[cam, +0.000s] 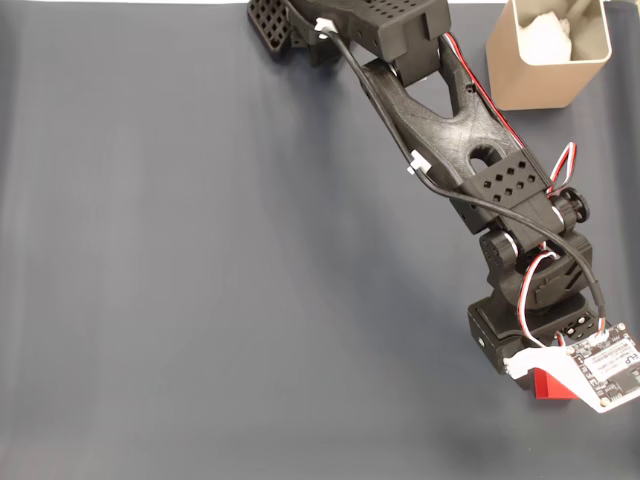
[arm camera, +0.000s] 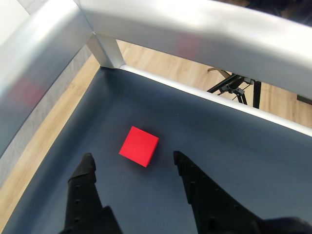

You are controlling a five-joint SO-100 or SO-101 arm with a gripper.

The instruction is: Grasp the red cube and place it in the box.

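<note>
- Dark grey tabletop (cam: 180,260), smooth, plain.
- Red cube (arm camera: 139,146) flat on it in the wrist view, near the metal-framed edge.
- Beige box (cam: 540,75) standing upright at the fixed view's top right.

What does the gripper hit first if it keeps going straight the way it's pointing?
Most likely the red cube: in the wrist view it lies on the dark mat just ahead of the open gripper, roughly between the fingertips. Depth is unclear.

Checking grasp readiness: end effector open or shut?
Open. In the wrist view the end effector has its fingers spread wide, with the red cube lying untouched on the mat between them.
</note>
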